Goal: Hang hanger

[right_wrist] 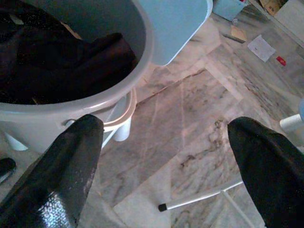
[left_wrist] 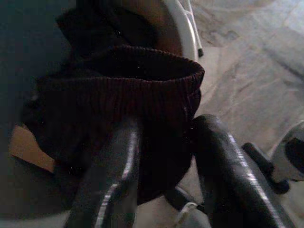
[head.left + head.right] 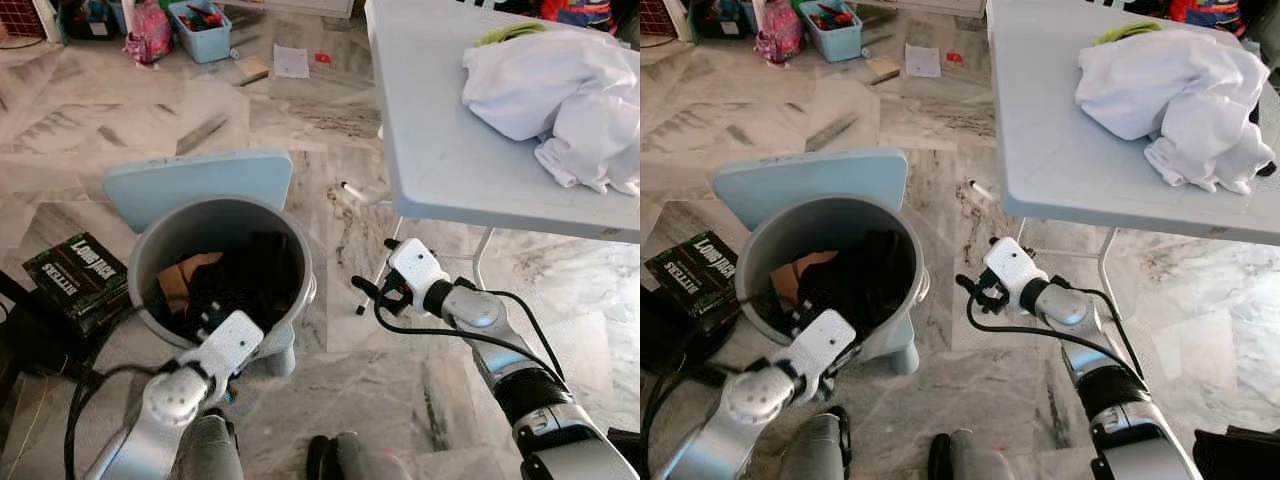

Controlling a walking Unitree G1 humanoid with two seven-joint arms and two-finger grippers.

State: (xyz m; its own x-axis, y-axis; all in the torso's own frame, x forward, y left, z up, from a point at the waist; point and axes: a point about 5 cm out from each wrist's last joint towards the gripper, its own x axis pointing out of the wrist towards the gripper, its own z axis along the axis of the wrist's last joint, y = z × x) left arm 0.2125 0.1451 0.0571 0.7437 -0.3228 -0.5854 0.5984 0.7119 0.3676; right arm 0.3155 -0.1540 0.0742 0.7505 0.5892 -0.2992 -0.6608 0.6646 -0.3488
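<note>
Nearest to us, our left claw (image 2: 161, 156) reaches down into the grey bucket (image 3: 150, 250), its two fingers (image 2: 111, 175) open at the ribbed hem of a dark maroon garment (image 2: 123, 95) that lies bunched inside. A tan piece of card or cloth (image 3: 185, 272) shows under the garment, on the far side of this claw. Our right claw (image 3: 372, 290) hangs in the air to the right of the bucket, well apart from it, with its fingers (image 1: 61, 171) spread wide and nothing between them; through that gap we see the marble floor (image 3: 370, 390) and a thin white bench leg (image 1: 199, 200). Behind the bucket, beyond the left claw, a light blue board (image 3: 200, 180) leans against its rim. To the left of the left claw a black box with white lettering (image 3: 80, 270) lies on the floor. Above and beyond the right claw stands the pale bench (image 3: 440, 150), and a heap of white cloth (image 3: 560, 100) rests on it with a strip of green (image 3: 505, 33) at its far edge. We cannot make out a hanger among these things. Farther off on the floor lie a blue bin (image 3: 200, 28), a sheet of paper (image 3: 291, 62) and a small marker (image 3: 352, 190).
</note>
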